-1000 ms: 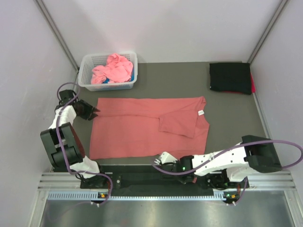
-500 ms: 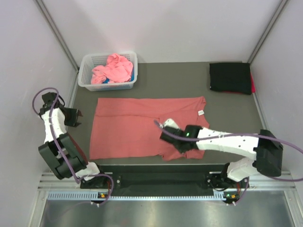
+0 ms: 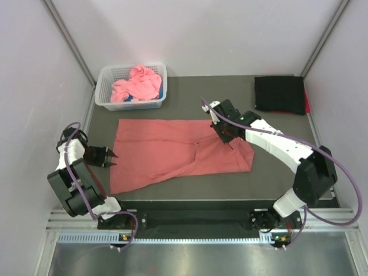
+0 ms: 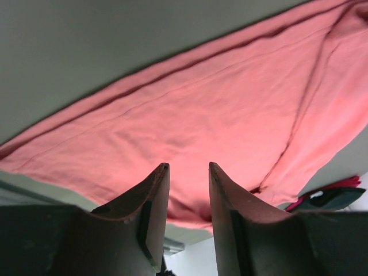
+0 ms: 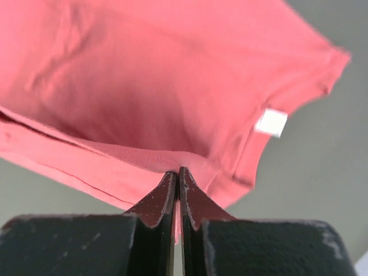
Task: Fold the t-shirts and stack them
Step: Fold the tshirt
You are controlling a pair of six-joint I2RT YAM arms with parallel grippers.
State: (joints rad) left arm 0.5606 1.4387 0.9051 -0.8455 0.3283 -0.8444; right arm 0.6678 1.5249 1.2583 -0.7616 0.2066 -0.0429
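A black shirt (image 3: 279, 94) lies folded at the far right corner, and a pink shirt (image 3: 137, 83) waits in the basket (image 3: 103, 92). The red shirt (image 3: 155, 149) lies mid-worktop (image 3: 276, 149), half folded. The right gripper (image 3: 224, 132), pinched shut on its near hem, has carried it from the near edge to the far one. The left gripper (image 3: 111, 156), half open and empty, waits beside the shirt's left edge.
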